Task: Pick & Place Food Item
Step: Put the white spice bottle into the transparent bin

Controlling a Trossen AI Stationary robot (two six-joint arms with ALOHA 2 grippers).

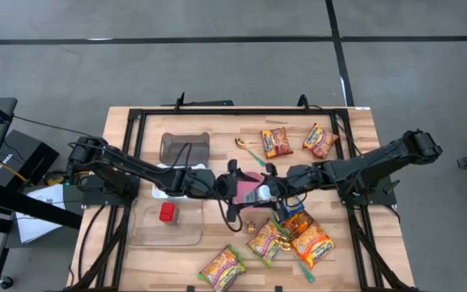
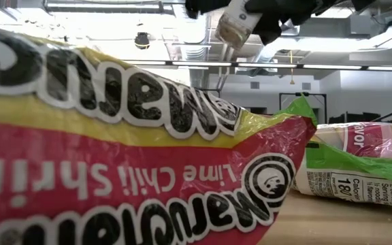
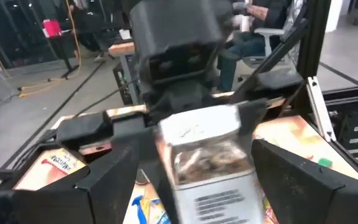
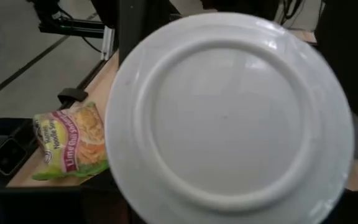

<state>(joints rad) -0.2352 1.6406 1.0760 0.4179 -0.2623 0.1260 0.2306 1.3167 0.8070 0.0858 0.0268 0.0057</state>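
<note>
Right, high view: both arms meet mid-frame over the worktop (image 1: 120, 130). The left gripper (image 1: 232, 186) and right gripper (image 1: 276, 191) face each other, with a small jar (image 1: 260, 195) between them, lifted off the surface. Noodle packets (image 1: 310, 243) lie scattered at lower right, two more near the top edge. A red item (image 1: 167, 212) sits in a clear tray at lower left.

Low view: a lime chili shrimp packet (image 2: 114, 150) fills the frame; the jar is at the top, in dark fingers.

Left wrist view: the jar is centre frame, white lid towards the other arm.

Right wrist view: a white round disc (image 4: 229, 112) blocks most of the frame.

The right gripper is clamped on the jar.
</note>
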